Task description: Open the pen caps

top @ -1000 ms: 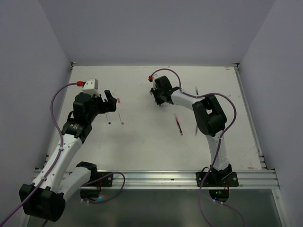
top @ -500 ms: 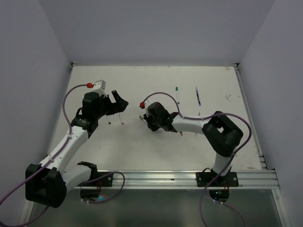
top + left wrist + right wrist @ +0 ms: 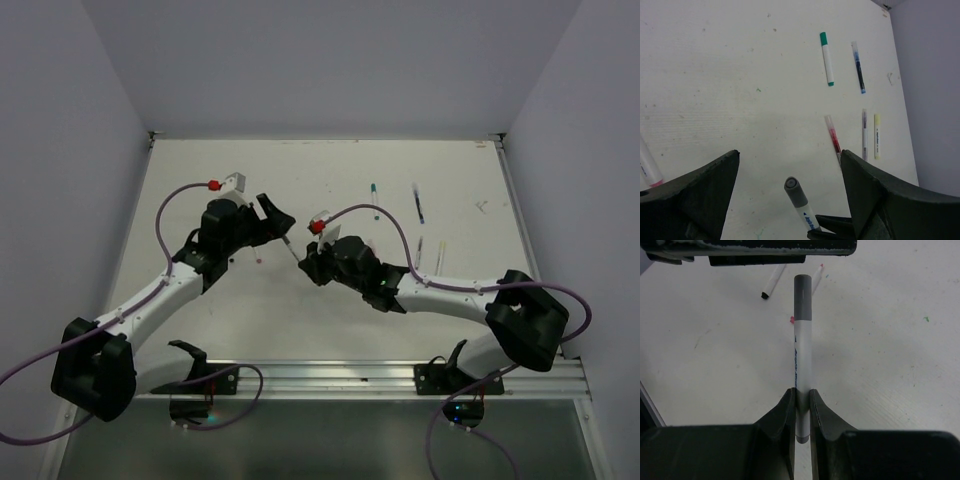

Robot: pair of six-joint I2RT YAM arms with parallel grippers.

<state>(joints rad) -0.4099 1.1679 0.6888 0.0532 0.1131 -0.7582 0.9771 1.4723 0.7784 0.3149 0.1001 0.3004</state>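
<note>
Uncapping step above the worktop [image 3: 715, 75]: the right tool [image 3: 801, 407] clamps a white pen [image 3: 802, 360] by its barrel, grey cap [image 3: 802, 297] aimed into the left tool [image 3: 789, 160], jaws spread wide. Next move, likely: close on the cap, pull straight.

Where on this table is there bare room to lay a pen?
Bare: the far left corner of the table, beyond the left arm, and the near middle strip between the two arms. Crowded: right of centre, where the green-capped pen, blue pen, red pen and yellow pen lie, and mid-table, around the held grey-capped pen.
</note>
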